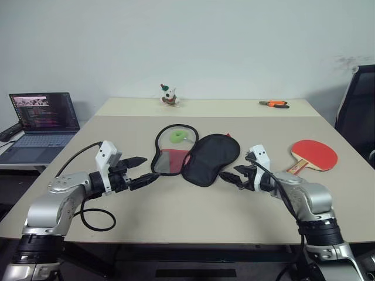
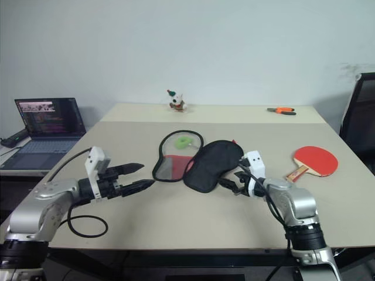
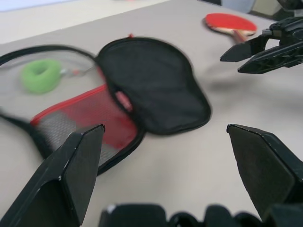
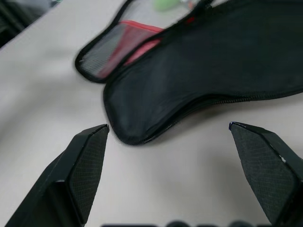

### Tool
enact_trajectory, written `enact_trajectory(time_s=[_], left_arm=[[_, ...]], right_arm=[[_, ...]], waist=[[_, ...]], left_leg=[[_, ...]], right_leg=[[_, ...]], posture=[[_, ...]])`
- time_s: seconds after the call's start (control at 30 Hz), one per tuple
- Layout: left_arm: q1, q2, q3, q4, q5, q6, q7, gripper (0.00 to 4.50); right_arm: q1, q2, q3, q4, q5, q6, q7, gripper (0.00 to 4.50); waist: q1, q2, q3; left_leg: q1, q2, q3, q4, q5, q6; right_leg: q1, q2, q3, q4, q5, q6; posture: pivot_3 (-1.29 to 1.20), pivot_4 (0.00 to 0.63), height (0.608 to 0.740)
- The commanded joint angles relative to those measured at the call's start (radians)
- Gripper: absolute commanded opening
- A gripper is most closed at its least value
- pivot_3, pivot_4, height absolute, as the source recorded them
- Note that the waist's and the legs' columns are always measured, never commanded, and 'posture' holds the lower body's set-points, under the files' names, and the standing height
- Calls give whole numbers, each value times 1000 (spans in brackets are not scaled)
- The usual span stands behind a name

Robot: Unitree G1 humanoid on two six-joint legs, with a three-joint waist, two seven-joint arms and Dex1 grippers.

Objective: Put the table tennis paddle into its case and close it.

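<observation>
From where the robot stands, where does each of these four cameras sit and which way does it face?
Left eye and right eye views: on the head, looking down over both arms at the table, the open case and the table tennis paddle.
Left wrist view: along the left end effector at the case.
Right wrist view: along the right end effector at the case's black half.
All share the case.

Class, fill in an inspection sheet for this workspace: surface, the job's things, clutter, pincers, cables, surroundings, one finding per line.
Surface: beige table, flat and bare near the front edge.
Job's things: case lying unzipped and spread open at centre; table tennis paddle lying flat to its right, apart from it.
Clutter: orange pliers and small toy figure at the far edge.
Pincers: left pincer open, empty; right pincer open, empty.
Cables: black cable looping by the left arm.
Surroundings: open laptop on a side desk; black chair; white wall.
</observation>
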Motion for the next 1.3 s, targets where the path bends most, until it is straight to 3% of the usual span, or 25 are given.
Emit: enact_trajectory(time_s=[0.03, 0.43, 0.57, 0.9, 1.3], left_arm=[[-25, 44, -19, 0, 66, -66, -33, 4500], [-16, 58, 19, -36, 53, -24, -38, 4500], [-28, 64, 29, -52, 45, -4, -32, 4500], [-57, 49, 26, -89, 36, 19, -11, 4500], [-69, 26, 7, -140, 26, 32, -8, 4500]], right_arm=[[-72, 75, -18, 135, -53, -104, -112, 4472], [-166, 254, -4, 324, -58, -192, -166, 4472], [-155, 277, 11, 299, -55, -170, -147, 3578], [-125, 255, 4, 250, -36, -73, -130, 120], [-155, -80, 47, 284, -25, 67, 111, 54]], waist=[[-1, 0, 0], [-14, 0, 0], [-21, 0, 0], [-22, 0, 0], [-18, 0, 0]], left_leg=[[0, 0, 0, 0, 0, 0], [2, 2, 1, -6, 0, 0], [2, 3, 1, -7, 0, 0], [2, 2, 0, -7, 0, 0], [2, 1, 1, -7, 0, 0]], right_leg=[[-1, 0, 0, 0, 0, 0], [-1, 0, 1, 1, 0, -1], [-2, 0, 1, 1, 0, -2], [-2, 1, 1, 1, 0, -2], [-1, 1, 0, 1, 0, -2]], posture=[[0, 150, 740], [0, 150, 740], [0, 150, 740], [0, 150, 740], [0, 150, 740]])
